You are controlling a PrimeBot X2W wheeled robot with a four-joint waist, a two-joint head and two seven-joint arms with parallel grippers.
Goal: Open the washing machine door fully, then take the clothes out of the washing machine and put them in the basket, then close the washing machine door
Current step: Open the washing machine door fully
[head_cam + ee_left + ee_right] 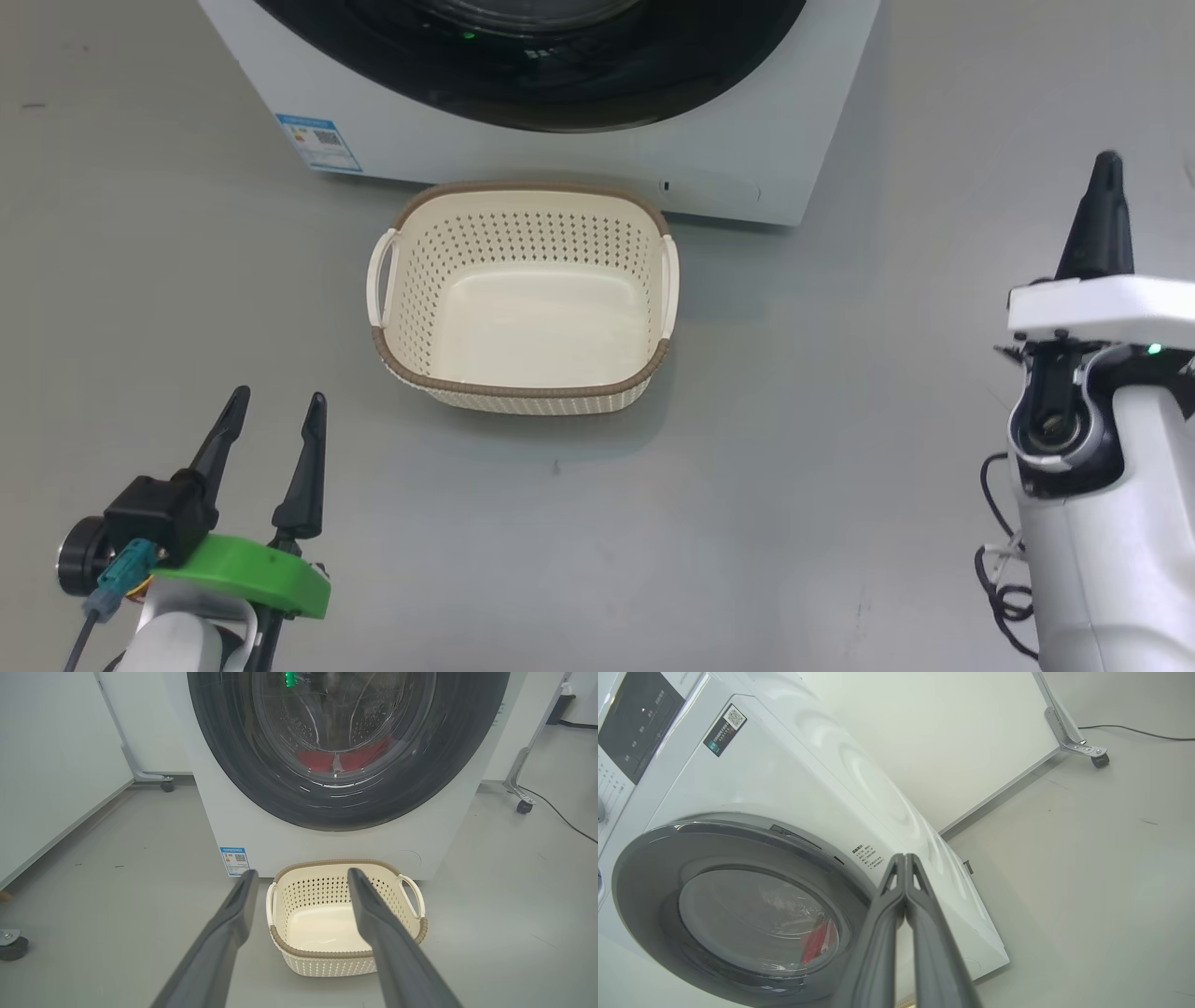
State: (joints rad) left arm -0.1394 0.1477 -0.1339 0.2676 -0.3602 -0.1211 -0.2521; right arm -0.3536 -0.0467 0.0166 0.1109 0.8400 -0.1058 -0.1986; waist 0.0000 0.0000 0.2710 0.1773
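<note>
A: How is the left pincer (280,394) looking?
B: It is standing wide open and gripping nothing, its 2 dark fingers pointing up the head view from the lower left. A green bracket (252,569) is sitting just behind them on the wrist.
A: And the right pincer (1108,163)?
B: It is pressed fully closed, the 2 fingers meeting at the tips with nothing between them. It is hanging in the air at the right, well apart from the basket. In its own wrist view the tips are showing against the washer's white side, just past the door's rim.
A: Where is the basket (532,238) sitting?
B: It is sitting upright on the grey floor (794,485), just in front of the washer (261,835). Its bare cream bottom is showing, and the 2 white handles are facing left and right. In the left wrist view the open fingers are framing it.
A: And the door (219,742)?
B: It is lying shut against the washer's front, its black rim shining around the glass.
A: The clothes (313,758)?
B: They are lying low inside the drum; red fabric is showing through the glass. I cannot tell the pieces apart.
A: Anything else nearby?
B: A blue label (234,860) is sticking to the washer's lower left corner, just behind the basket, and a white panel (56,765) is standing off to the left.
</note>
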